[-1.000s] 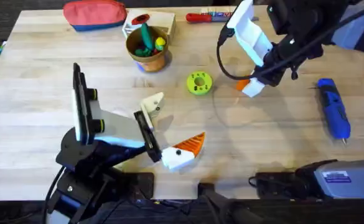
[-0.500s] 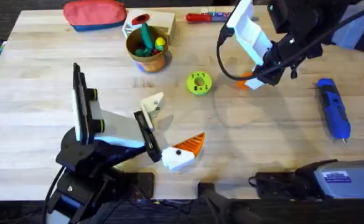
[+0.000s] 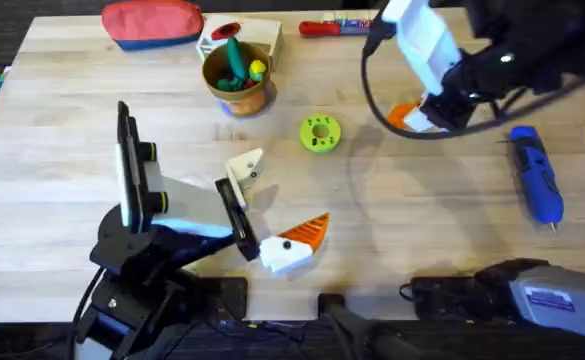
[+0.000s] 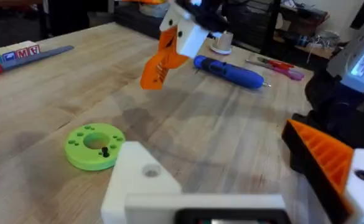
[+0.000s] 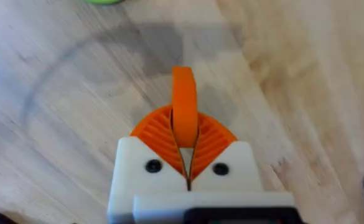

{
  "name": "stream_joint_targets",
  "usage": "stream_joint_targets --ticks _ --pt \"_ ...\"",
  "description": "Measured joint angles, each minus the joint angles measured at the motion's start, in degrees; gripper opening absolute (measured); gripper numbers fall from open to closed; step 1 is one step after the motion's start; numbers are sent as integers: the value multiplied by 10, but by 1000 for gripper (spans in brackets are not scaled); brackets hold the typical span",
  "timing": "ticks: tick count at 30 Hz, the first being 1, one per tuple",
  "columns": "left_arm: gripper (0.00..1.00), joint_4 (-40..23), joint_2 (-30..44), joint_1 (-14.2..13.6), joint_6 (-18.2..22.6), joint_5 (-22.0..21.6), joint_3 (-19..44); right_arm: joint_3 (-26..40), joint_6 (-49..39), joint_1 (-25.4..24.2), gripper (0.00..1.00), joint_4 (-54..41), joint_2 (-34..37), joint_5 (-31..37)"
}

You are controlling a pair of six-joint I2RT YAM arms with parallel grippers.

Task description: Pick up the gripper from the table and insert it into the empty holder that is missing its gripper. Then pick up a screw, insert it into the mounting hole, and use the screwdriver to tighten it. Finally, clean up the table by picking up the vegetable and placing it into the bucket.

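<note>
Since the earlier frame, our right gripper has moved toward the far right of the table, carrying the orange gripper with it. That part is a small ribbed plastic wedge; in the right wrist view it stands edge-on, pinched between our two orange ribbed pads, clear above the wood. In the left wrist view the same wedge hangs tilted under the right gripper.

Our left gripper rests low over the near side of the table with its fingers spread apart. One finger carries an orange ribbed pad; the other is the bare holder, a white angular block. In the left wrist view, the holder shows a small mounting hole in its flat top.

A lime-green disc lies flat between the two grippers. The blue screwdriver, chunky and pen-shaped, lies to the right. The round brown bucket stands at the far side and holds the dark-green vegetable beside a yellow piece. A red pouch lies beyond it.
</note>
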Motion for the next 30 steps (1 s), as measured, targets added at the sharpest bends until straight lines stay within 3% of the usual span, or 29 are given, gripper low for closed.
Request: stream_joint_targets --ticks 4,10,16,21,25,26,30 --pt "988 0 0 0 0 0 0 1 62 -4 4 -12 -89 -20" --pt "987 0 0 0 0 0 0 -3 136 -31 4 -52 -197 -172" --pt "988 0 0 0 0 0 0 -106 214 -35 4 -4 -266 -317" --pt "988 0 0 0 0 0 0 -217 405 -35 4 147 -276 -434" --pt "987 0 0 0 0 0 0 -246 594 -35 4 188 -265 -477" --pt "988 0 0 0 0 0 0 -247 683 -31 4 196 -246 -506" --pt "988 0 0 0 0 0 0 -247 742 -7 4 214 -210 -549"
